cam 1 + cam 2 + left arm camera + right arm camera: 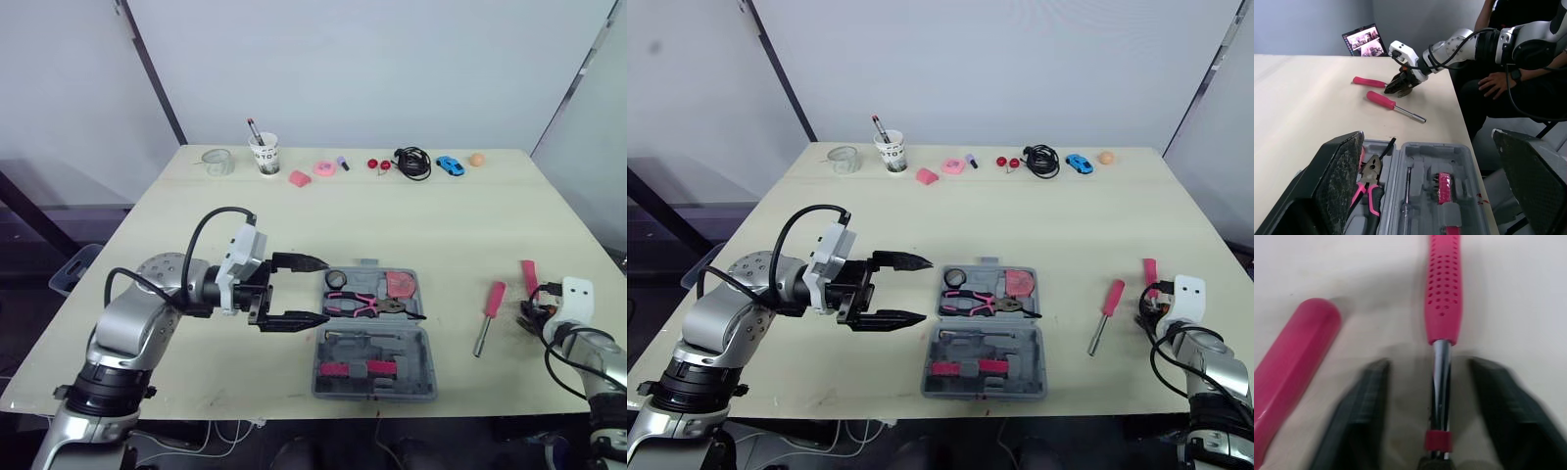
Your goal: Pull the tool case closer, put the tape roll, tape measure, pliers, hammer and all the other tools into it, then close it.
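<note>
Lit brightly and evenly from overhead. Throws only soft, faint shadows beneath the tool case (375,338) and screwdriver (488,315) on the pale tabletop (294,215). Glints on the steel shaft of the hammer (1444,293), blurred close up.

Tool case (377,364): grey, pink inserts.
Pliers (358,305): pink-and-black grips.
Screwdriver (487,315): pink handle, silver shaft.
Hammer (1444,289): pink handle dotted with small holes, chrome neck.
Counter (294,215): pale beige.
My left gripper (325,291): black jaws.
Probably a toy car (450,164): blue.
</note>
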{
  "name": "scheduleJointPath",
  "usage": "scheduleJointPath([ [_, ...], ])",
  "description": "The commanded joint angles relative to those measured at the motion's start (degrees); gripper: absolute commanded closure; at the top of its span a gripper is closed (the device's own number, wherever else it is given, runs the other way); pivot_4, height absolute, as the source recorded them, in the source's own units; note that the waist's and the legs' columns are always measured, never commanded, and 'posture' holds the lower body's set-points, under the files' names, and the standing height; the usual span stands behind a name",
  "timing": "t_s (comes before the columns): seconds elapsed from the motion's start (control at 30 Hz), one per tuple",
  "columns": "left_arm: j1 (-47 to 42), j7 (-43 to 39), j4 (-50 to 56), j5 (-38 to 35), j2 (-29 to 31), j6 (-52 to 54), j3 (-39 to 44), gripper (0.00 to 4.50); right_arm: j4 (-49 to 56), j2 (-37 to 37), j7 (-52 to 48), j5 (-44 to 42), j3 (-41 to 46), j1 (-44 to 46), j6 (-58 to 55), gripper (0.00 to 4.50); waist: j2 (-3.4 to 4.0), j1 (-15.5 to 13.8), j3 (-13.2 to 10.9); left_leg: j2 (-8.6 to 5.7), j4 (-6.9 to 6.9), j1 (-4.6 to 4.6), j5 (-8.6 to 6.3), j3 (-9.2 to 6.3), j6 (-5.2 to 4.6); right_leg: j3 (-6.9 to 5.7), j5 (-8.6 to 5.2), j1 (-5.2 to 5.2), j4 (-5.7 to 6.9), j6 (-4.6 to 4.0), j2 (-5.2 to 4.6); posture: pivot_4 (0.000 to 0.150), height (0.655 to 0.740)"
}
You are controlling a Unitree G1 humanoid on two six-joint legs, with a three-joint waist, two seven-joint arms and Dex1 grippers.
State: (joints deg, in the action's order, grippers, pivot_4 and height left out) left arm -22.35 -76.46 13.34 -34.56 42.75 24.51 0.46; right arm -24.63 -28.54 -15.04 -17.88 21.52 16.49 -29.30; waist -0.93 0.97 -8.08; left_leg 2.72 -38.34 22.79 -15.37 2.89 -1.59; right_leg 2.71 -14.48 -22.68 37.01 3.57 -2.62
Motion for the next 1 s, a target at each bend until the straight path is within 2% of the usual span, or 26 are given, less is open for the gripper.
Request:
scheduleJointPath([
  [0.03,-0.30,0.18,2.46,-1.24,0.07,-0.39,0.69,0.00,-0.26,0.08,0.45,-0.13,0.95,-0.40,-0.22,3.95,0.00,0.00,0.00,0.00,0.00,0.00,0.00,0.00,0.00,0.00,0.00,0.00,0.00,0.00,0.00,0.150,0.7400],
  [0.07,-0.32,0.23,2.46,-1.28,0.05,-0.34,0.70,0.00,-0.25,0.21,0.62,-0.23,1.04,-0.58,-0.46,4.26,0.00,0.00,0.00,0.00,0.00,0.00,0.00,0.00,0.00,0.01,0.00,0.00,0.00,0.00,0.00,0.150,0.7400],
  [0.1,-0.31,0.23,2.52,-1.33,0.05,-0.30,0.70,0.00,-0.22,0.24,0.74,-0.27,1.05,-0.85,-0.65,4.39,-0.01,0.00,0.00,0.00,-0.01,-0.01,0.00,0.00,0.00,0.01,0.00,0.01,0.00,0.00,0.00,0.150,0.7400],
  [0.5,-0.35,-0.40,2.12,-1.63,0.26,-0.35,0.31,0.00,3.53,-0.22,2.92,-0.22,2.84,-2.70,1.62,4.39,-0.02,-0.24,0.01,0.00,-0.01,0.01,0.00,-0.02,0.00,-0.02,0.00,0.02,-0.01,0.00,0.00,0.150,0.7400],
  [0.73,0.25,-1.48,1.11,-0.58,-0.09,-3.27,0.71,0.00,16.95,-3.31,-1.32,-2.20,3.29,-7.08,0.45,4.39,0.20,-0.03,-0.12,-0.01,0.01,0.06,0.00,-0.02,0.00,0.02,0.00,-0.01,-0.06,0.02,-0.01,0.150,0.7400],
  [1.0,0.50,-3.99,-1.54,-0.89,0.85,-5.22,1.60,0.00,36.84,-11.80,-18.72,-7.07,-3.39,-14.45,-4.09,4.39,0.26,-0.01,-0.19,0.02,0.01,0.01,0.00,-0.03,0.00,0.03,0.00,-0.01,-0.04,0.02,0.04,0.150,0.7400],
])
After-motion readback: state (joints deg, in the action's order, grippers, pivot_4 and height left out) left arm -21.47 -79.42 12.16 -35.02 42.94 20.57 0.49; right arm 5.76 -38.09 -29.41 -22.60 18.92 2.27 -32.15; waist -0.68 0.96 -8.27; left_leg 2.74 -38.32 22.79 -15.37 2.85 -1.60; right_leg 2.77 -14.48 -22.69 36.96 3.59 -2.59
